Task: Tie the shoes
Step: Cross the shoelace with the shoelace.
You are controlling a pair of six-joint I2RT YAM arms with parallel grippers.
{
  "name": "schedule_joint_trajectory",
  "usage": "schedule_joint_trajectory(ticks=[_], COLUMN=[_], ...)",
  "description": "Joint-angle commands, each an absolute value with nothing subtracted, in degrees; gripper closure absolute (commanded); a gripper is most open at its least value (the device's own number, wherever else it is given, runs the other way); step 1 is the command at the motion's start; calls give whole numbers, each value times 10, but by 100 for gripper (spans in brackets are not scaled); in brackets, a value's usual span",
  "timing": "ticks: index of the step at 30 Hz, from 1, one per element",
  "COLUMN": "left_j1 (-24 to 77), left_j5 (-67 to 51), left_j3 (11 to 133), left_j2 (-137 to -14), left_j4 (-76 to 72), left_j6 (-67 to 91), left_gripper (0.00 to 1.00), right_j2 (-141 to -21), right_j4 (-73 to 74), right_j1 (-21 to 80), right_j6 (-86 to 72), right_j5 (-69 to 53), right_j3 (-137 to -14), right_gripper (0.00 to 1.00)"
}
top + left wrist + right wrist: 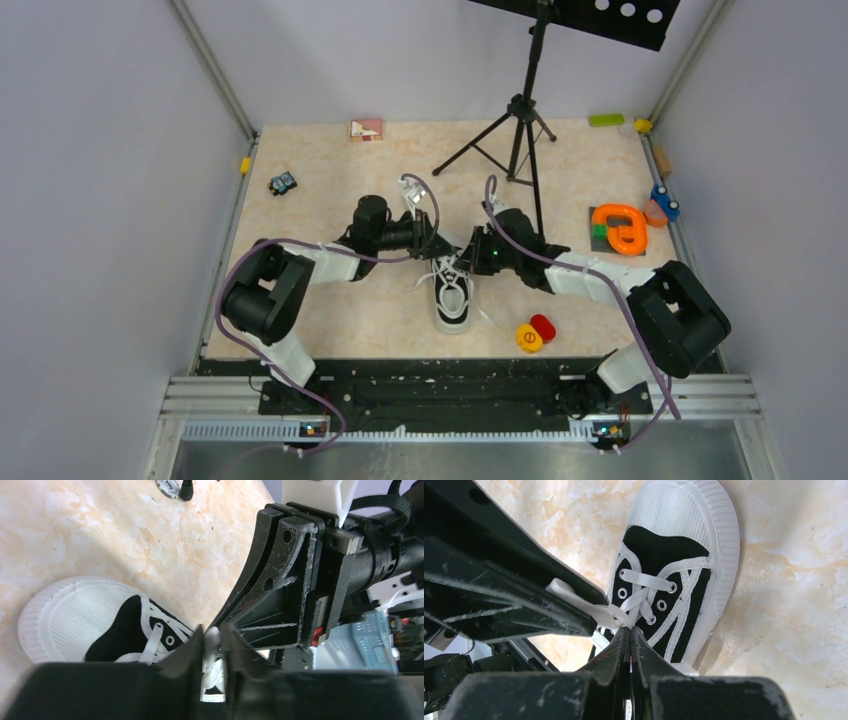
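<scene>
Knot step: left gripper (212,641) and right gripper (630,633) both pinch white laces (646,584) at 12 o'clock of black white-toed sneaker (453,300); next, likely pull toward 9 and 3.

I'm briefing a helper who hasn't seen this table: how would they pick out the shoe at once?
On the marbled table, look near the feet of the black tripod, where the left hand and right hand meet. The sneaker lies under them: black with white laces, toe cap and sole rim, unlike the yellow disc and red disc on its right.
</scene>
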State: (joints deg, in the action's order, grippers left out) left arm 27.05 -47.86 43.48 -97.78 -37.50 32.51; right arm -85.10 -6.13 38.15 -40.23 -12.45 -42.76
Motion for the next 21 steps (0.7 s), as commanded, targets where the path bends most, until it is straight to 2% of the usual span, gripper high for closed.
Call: schedule_joint_trajectory(ticks=[1, 3, 21], left_j1=[271, 270, 254], left_j5=[-481, -481, -474], left_j3=[433, 431, 407], left_j2=[-963, -958, -934], left_j4=[-406, -405, -390], left_j6=[324, 323, 312], left_gripper=[87, 100, 100], right_j2=[-822, -815, -773], right_j4=[-74, -73, -59], right_j1=[392, 391, 392], right_j6=[-405, -404, -399], right_j5=[-114, -108, -104], right_j3=[-433, -429, -384], right_gripper=[100, 100, 100])
